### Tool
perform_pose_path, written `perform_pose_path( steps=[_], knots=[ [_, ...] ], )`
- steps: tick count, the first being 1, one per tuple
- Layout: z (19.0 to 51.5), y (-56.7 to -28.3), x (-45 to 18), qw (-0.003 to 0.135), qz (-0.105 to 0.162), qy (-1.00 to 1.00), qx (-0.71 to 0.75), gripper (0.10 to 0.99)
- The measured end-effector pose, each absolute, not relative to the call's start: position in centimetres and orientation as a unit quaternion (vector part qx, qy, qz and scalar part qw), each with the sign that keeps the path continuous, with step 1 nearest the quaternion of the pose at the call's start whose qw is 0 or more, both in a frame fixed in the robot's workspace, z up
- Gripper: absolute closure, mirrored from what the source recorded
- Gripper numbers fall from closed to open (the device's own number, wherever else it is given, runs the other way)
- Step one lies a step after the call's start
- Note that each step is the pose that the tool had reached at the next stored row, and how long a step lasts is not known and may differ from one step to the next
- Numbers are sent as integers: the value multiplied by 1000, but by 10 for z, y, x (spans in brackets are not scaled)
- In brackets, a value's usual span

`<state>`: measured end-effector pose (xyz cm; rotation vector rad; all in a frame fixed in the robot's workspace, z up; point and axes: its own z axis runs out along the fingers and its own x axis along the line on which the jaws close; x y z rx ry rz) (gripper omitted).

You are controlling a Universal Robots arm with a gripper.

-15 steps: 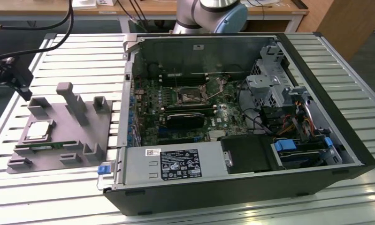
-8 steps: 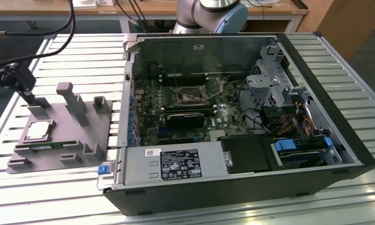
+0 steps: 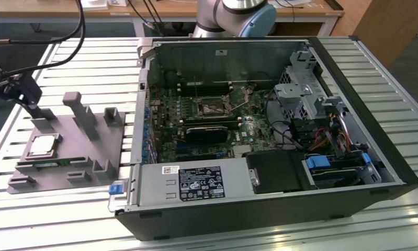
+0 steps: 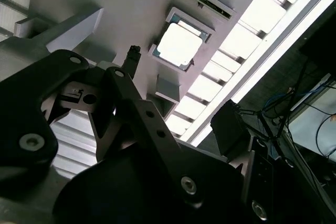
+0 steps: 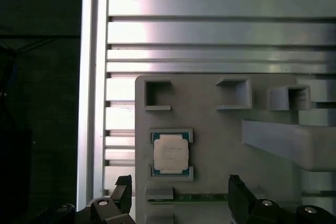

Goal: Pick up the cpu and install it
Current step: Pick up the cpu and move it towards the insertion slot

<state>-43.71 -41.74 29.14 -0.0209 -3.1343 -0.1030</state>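
The arm's black end effector (image 5: 181,196) hangs over a grey moulded holder plate (image 5: 220,140) on a slatted aluminium table (image 3: 90,57). Its two fingers (image 5: 124,192) are spread wide with nothing between them — open and empty. The small square cpu with a shiny silver top and pale edge (image 5: 170,153) lies flat in a shallow framed recess in the plate, untouched. In the first wrist view it sits just beyond the fingertips, apart from both. A long narrow green memory stick (image 5: 202,198) lies in a slot beside the chip's recess, closer to the fingers.

In the exterior view the plate sits at the exterior view's left, with the end effector above its outer edge. An open black desktop computer case (image 3: 279,217) lies on its side to the exterior view's right — well apart from the chip. Inside it the green motherboard (image 3: 167,141) faces up, with its square metal-framed processor socket (image 3: 212,108) near the middle. The arm's grey and pale blue joint (image 3: 237,15) rises behind the case.
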Motion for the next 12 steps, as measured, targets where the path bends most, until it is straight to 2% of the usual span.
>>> perform_pose_path(
  steps=[12],
  knots=[
    [282,-417,-437,3,-33,-999,-7,267]
  ],
)
